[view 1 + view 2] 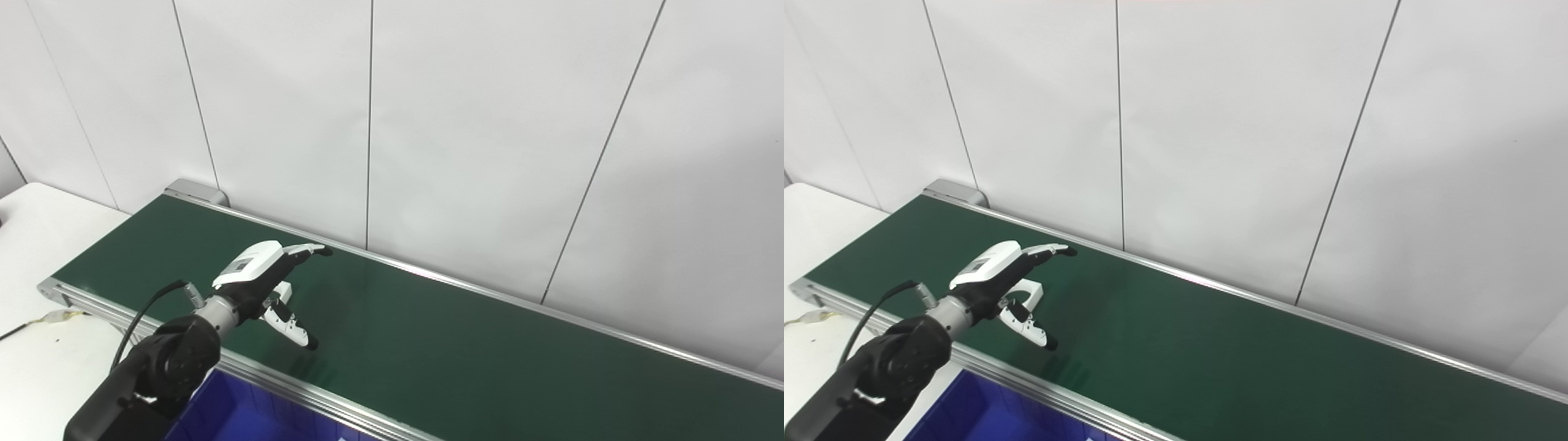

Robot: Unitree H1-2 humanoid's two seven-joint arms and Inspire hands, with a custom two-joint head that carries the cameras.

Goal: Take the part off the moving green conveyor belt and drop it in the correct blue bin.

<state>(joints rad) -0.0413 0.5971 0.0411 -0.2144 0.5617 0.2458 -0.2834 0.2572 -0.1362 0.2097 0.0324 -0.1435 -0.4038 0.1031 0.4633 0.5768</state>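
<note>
Behind green belt [490,349], white panelled wall [478,135]; left hand [1007,278] spread over part [1032,290].

no readable text, labels or numbers anywhere

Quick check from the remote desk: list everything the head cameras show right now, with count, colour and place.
Conveyor belt: one, dark green with silver side rails, running from upper left to lower right.
Part: one, white, on the belt under the left hand, mostly hidden.
Bin: one seen, blue, below the belt's near rail at the bottom edge, only partly in frame.
Table: one, white, at far left beside the belt's end.
Wall panels: white, with dark seams, behind the belt.
Cable: one, pale, lying on the table near the belt's corner.
Left hand: one, white and black, over the belt, fingers spread above the part, not closed on it.
Right hand: not in view.
</note>
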